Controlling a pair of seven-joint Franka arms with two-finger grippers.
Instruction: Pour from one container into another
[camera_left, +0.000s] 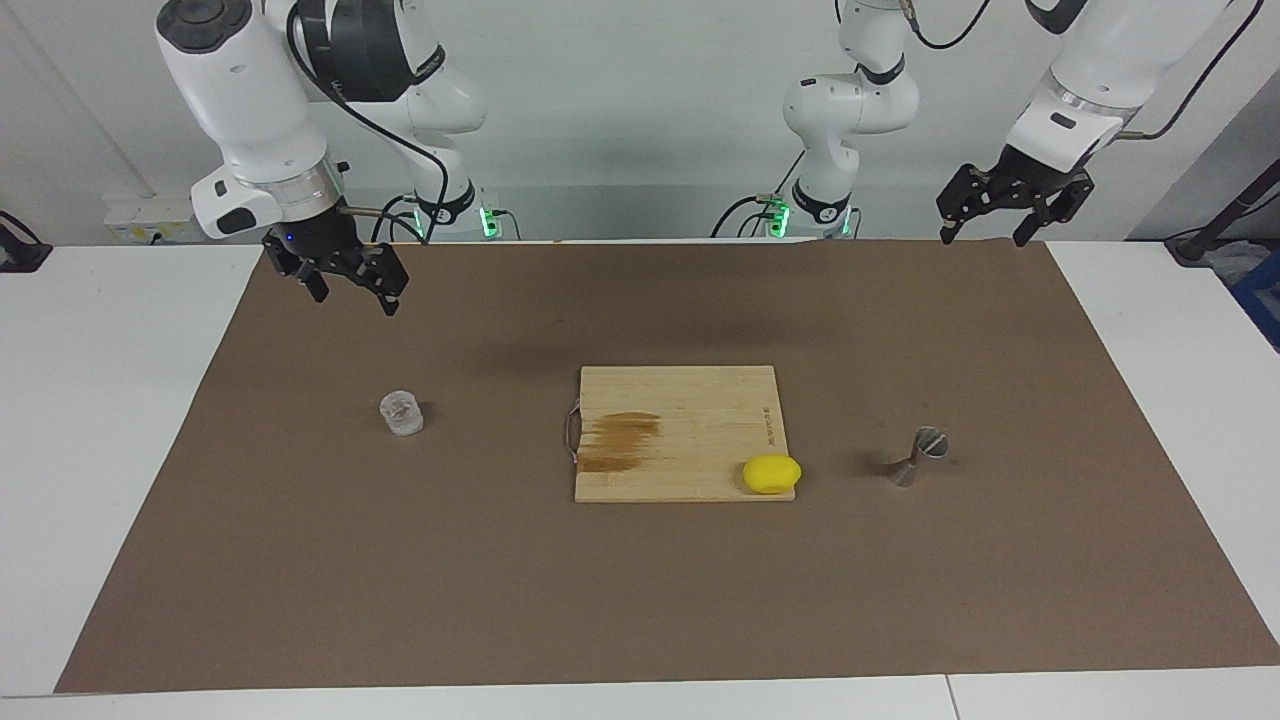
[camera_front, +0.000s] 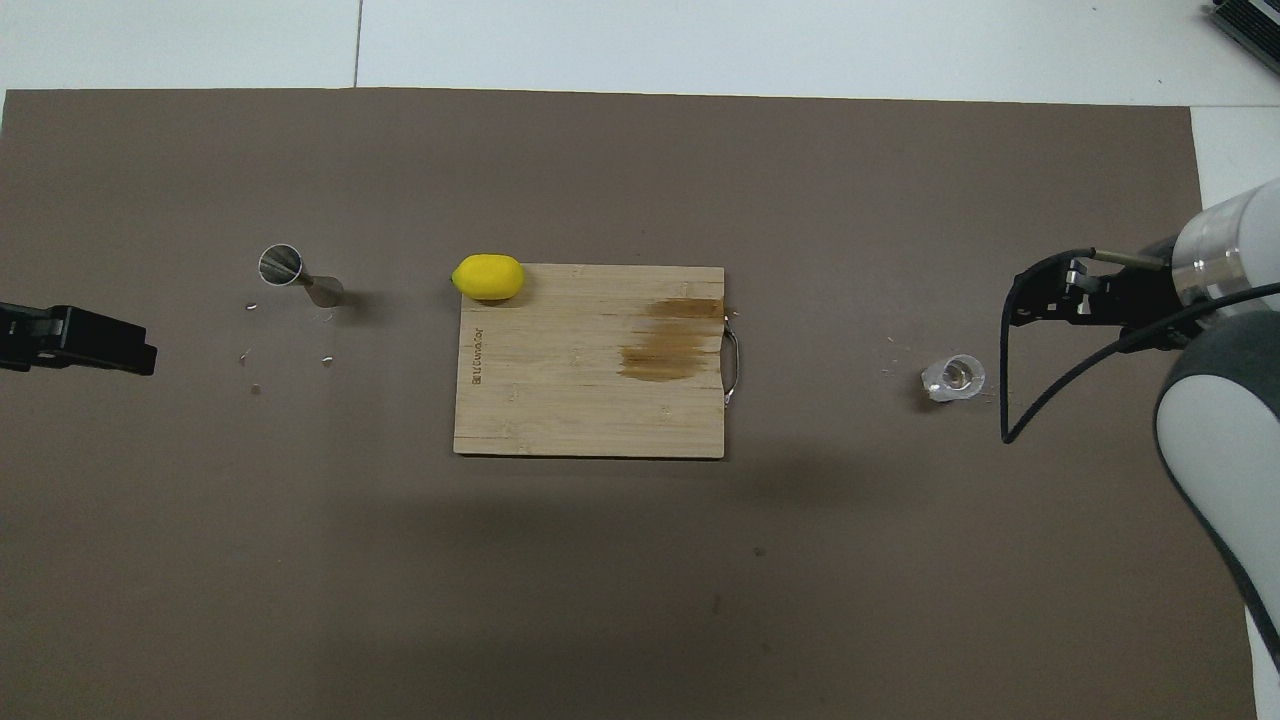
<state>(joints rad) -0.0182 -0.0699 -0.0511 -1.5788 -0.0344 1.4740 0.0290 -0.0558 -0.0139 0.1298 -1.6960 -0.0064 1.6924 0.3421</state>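
A small clear faceted glass tumbler (camera_left: 401, 413) (camera_front: 955, 377) stands on the brown mat toward the right arm's end of the table. The silver hourglass jigger (camera_left: 918, 457) (camera_front: 300, 278) stands on the mat toward the left arm's end. My right gripper (camera_left: 355, 297) (camera_front: 1020, 300) hangs open in the air over the mat, apart from the tumbler and holding nothing. My left gripper (camera_left: 985, 238) (camera_front: 130, 352) hangs open over the mat's edge at its own end, well away from the jigger, also holding nothing.
A wooden cutting board (camera_left: 680, 432) (camera_front: 590, 360) with a brown stain and a metal handle lies mid-table between the two containers. A yellow lemon (camera_left: 771, 473) (camera_front: 488, 277) rests at its corner nearest the jigger. The brown mat (camera_left: 640, 600) covers most of the white table.
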